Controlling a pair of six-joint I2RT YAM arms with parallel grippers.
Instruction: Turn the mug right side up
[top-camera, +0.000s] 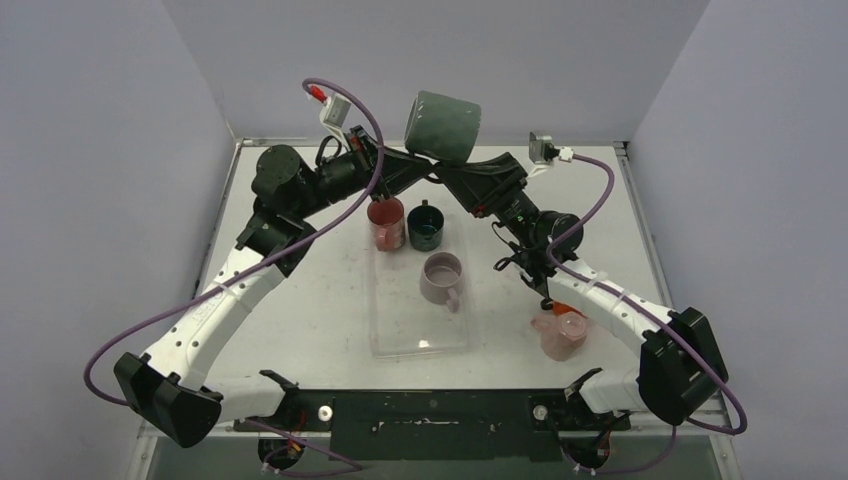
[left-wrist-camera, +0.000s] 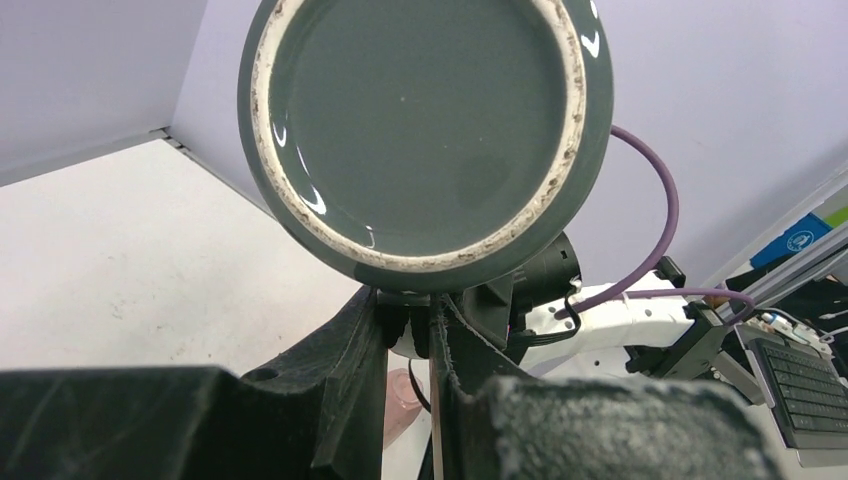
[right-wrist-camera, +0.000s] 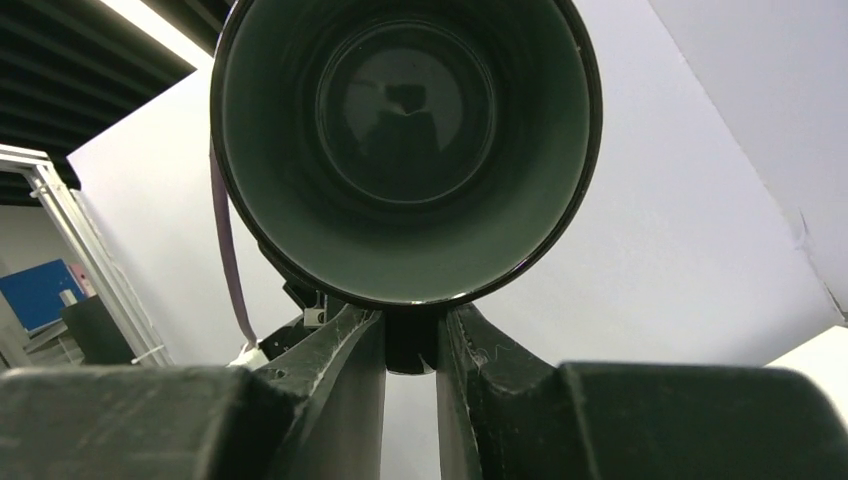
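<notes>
Grey-green mug (top-camera: 443, 125) held aloft on its side by both arms.
The mug is carried high over the far end of the table (top-camera: 310, 300), above the clear tray (top-camera: 420, 340). Its handle (right-wrist-camera: 411, 345) is pinched from below by the right gripper (right-wrist-camera: 411, 335), whose fingers are drawn in narrowly, with the open mouth seen from that wrist. The left gripper (left-wrist-camera: 408, 320) is likewise closed narrowly on the handle, under the unglazed foot ring.
</notes>
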